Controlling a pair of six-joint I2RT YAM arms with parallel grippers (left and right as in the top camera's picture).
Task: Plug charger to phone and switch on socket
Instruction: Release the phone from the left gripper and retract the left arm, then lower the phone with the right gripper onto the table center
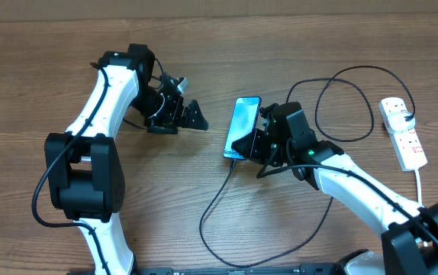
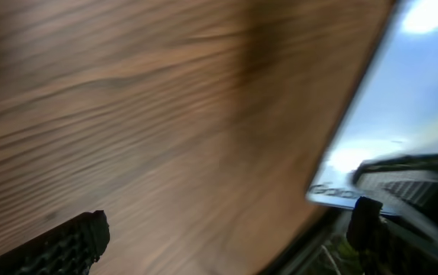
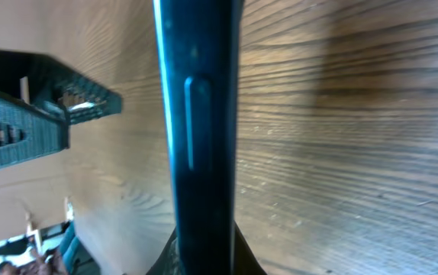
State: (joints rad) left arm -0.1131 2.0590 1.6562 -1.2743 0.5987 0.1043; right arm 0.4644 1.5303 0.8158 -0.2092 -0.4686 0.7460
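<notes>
The phone is held up above mid-table with its light-blue screen lit. My right gripper is shut on the phone's right side near its lower end. In the right wrist view the phone's dark edge runs upright between my fingers. The charger, a thin black cable, runs from the phone's lower end and loops round to the socket at the far right. I cannot tell if its tip is seated. My left gripper is open and empty, left of the phone. The left wrist view shows its fingers spread, with the phone ahead.
A black plug and a white cord sit at the socket. The cable makes a large loop behind my right arm. Bare wooden table lies around both arms.
</notes>
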